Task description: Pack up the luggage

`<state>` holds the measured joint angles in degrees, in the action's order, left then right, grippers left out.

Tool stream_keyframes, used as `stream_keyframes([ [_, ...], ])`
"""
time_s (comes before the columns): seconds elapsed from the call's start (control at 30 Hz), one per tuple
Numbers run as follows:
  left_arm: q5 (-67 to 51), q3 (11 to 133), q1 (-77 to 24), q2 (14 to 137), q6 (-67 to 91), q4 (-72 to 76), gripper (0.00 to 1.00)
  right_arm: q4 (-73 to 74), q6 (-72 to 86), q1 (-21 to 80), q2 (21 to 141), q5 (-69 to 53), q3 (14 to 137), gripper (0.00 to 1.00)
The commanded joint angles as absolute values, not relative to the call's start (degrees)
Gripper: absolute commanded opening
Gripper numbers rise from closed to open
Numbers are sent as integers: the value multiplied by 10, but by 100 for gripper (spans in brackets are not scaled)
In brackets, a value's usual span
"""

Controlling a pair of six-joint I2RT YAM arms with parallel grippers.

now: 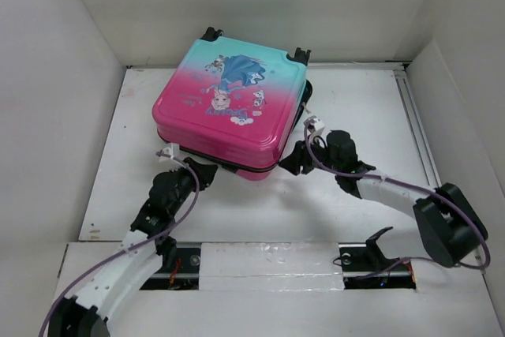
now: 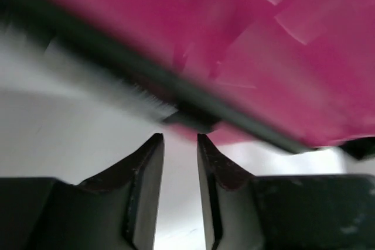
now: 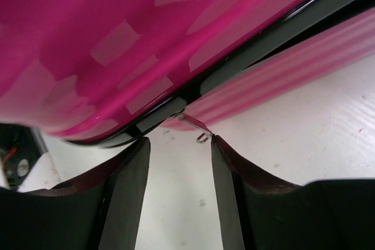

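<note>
Luggage (image 1: pixel 229 104) lies flat, lid down, on the white table (image 1: pixel 331 219) toward the far wall, its pink end nearest the arms (the teal end points away). The left gripper (image 2: pixel 180 139) sits just under the black seam (image 2: pixel 117 60) at the middle of the near edge, fingers a narrow gap apart and holding nothing. The right gripper (image 3: pixel 179 140) is at the near right corner, fingers somewhat wider apart, with a small metal tab (image 3: pixel 196 126) hanging from the seam just above the tips, ungripped.
</note>
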<state>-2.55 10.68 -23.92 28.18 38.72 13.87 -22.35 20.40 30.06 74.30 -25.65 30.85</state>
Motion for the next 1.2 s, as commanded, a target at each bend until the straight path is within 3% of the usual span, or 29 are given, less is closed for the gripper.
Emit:
stream_keyframes([
  [0.0, -14, 79, -239, 331, 415, 222, 27, -301, 162, 297, 778, -274, 339, 52],
  [0.23, -14, 98, -239, 410, 406, 291, 29, -380, 154, 287, 812, -276, 345, 52],
  [0.6, -42, 110, -239, 485, 401, 348, 29, -576, 217, 281, 881, -330, 309, 23],
  [0.63, -42, 110, -239, 485, 396, 348, 29, -597, 228, 281, 889, -339, 308, 19],
  [0.7, -47, 110, -239, 485, 396, 348, 29, -655, 261, 281, 903, -351, 301, 2],
  [0.8, -47, 110, -239, 491, 396, 368, 29, -663, 274, 287, 895, -351, 295, 0],
  [1.17, -47, 149, -262, 608, 402, 464, 29, -236, 236, 409, 686, -131, 275, 0],
])
